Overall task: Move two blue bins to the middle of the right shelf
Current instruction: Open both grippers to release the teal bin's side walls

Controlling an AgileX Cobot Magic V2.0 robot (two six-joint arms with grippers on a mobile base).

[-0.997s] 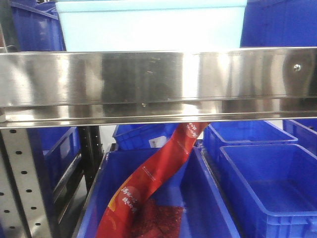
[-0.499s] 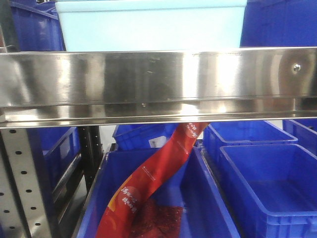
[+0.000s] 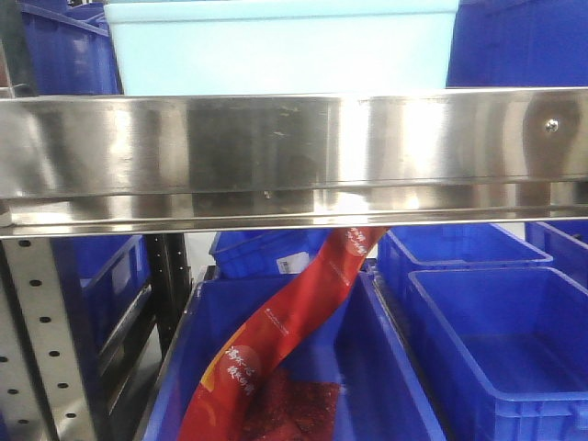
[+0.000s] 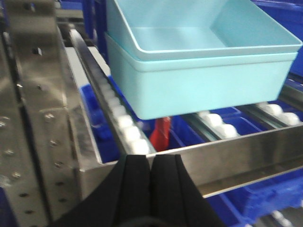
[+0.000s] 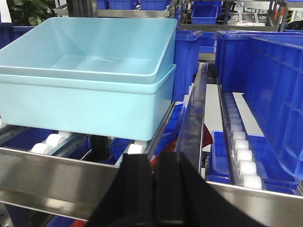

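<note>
Two blue bins (image 4: 199, 71), nested, on right shelf middle (image 4: 236, 151) beyond closed, empty left gripper (image 4: 151, 163) and right gripper (image 5: 154, 163).

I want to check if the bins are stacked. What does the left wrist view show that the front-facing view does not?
Only the left wrist view shows the two blue bins nested, one inside the other, resting on white rollers, and the shut left gripper. The front-facing view shows a red bag hanging into a dark blue bin below. Both show the steel front rail and a pale bin above it.
</note>
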